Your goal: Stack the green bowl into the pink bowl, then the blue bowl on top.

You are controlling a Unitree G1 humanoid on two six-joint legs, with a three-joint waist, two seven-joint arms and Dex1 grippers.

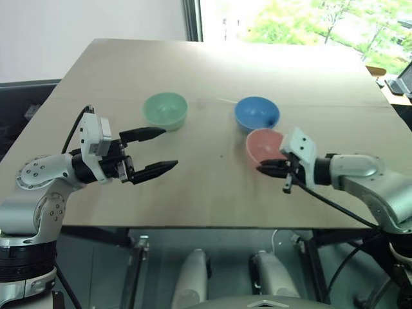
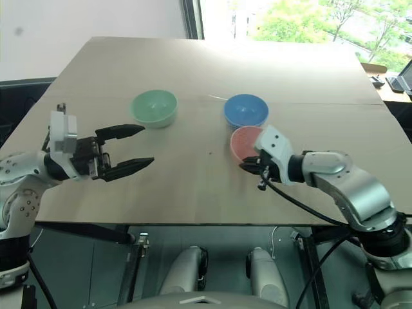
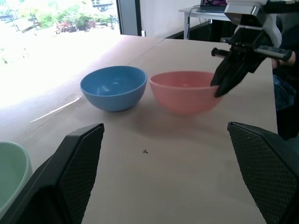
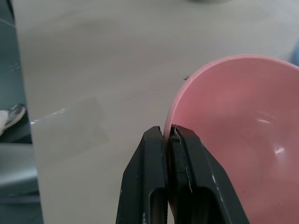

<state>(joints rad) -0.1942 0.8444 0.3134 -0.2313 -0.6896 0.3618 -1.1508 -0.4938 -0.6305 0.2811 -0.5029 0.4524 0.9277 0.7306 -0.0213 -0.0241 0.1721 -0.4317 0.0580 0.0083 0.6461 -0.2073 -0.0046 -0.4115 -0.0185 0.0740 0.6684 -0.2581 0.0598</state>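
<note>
The pink bowl (image 1: 264,143) hangs just above the table, right of the middle, and my right gripper (image 4: 169,133) is shut on its near rim, one finger inside and one outside. Just behind it, almost rim to rim, stands the blue bowl (image 1: 257,113). The green bowl (image 1: 165,109) rests apart on the left half of the table. My left gripper (image 1: 166,149) hovers open just in front of the green bowl, pointing right toward the other two bowls, with nothing between its fingers. The left wrist view looks across at the blue bowl (image 3: 113,87), the pink bowl (image 3: 184,91) and my right gripper (image 3: 222,86).
The green and blue bowls stand on a light wooden table (image 1: 193,193), which has bare surface between the green bowl and the other two. A window lies beyond the far edge. A desk with a laptop (image 1: 402,80) stands at the far right.
</note>
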